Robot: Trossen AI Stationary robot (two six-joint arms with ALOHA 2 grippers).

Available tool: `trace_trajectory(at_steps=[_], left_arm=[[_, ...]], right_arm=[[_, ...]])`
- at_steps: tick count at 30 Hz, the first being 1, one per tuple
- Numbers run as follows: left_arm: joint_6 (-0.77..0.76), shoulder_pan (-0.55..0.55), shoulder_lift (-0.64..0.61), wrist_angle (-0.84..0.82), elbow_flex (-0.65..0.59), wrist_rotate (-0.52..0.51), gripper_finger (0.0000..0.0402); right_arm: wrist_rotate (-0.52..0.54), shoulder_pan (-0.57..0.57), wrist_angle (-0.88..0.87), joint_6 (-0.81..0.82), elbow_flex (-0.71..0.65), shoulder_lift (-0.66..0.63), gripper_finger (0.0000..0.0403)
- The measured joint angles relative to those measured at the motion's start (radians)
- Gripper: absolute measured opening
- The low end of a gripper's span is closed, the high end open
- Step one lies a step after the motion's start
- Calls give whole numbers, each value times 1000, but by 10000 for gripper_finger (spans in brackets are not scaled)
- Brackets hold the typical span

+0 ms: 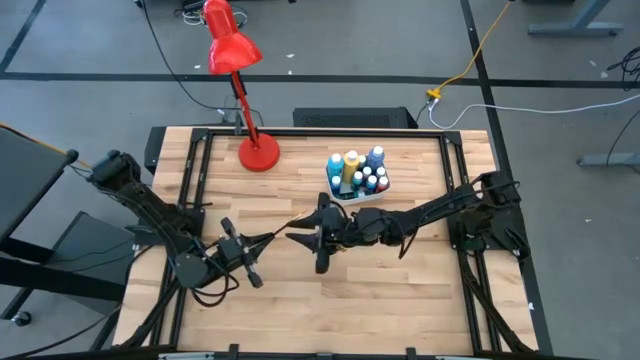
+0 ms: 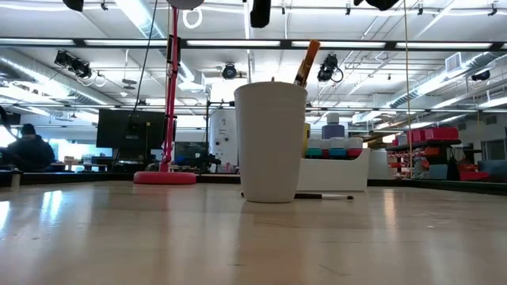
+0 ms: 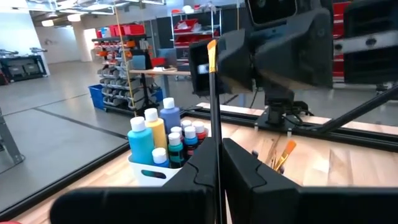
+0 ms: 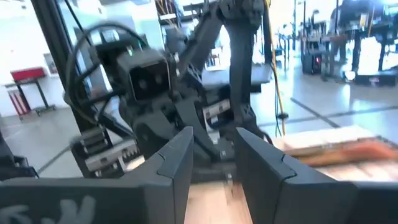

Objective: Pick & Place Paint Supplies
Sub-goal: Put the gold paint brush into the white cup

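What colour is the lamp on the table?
Red: the desk lamp shows best in the high view.

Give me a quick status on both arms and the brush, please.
Left tool shut on black-handled brush, held level. Right tool part open, nothing seen in it. Bottles in white caddy; white cup mid-table.

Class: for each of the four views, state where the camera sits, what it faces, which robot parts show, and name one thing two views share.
High: overhead, facing down on the table; both arms show.
Low: at tabletop height, facing a white cup; no arms clearly show.
Left wrist: behind the left gripper, shut on a brush, facing the right arm.
Right wrist: behind the right gripper, facing the left arm.
Shared: the bottles appear in the high and left wrist views.
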Motion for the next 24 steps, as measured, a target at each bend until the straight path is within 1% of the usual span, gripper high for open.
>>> trace_trajectory(at_steps=[3, 7, 10, 11, 15, 17, 19, 22, 24], left_arm=[[0, 0, 0, -1, 0, 19, 14], [-1, 1, 0, 0, 0, 16, 14], [-1, 0, 0, -2, 0, 18, 14], [-1, 0, 0, -1, 0, 18, 14], [-1, 0, 0, 0, 0, 20, 14], [-1, 0, 0, 0, 0, 20, 13], [-1, 0, 0, 1, 0, 19, 13], [-1, 0, 0, 1, 0, 21, 13], [-1, 0, 0, 1, 0, 28, 13]], right_arm=[[-5, -10, 23, 3, 0, 0, 121], [-9, -22, 17, 46, 0, 0, 121], [-18, -22, 3, 48, 0, 0, 121], [-41, -22, -1, 48, 0, 0, 121], [-225, -21, -25, 94, 1, 0, 121], [-250, -15, -55, 132, 1, 0, 121], [-207, -11, -91, 153, 1, 0, 121], [-76, -19, -149, 166, 1, 0, 121], [-13, -26, -146, 149, 1, 0, 121]])
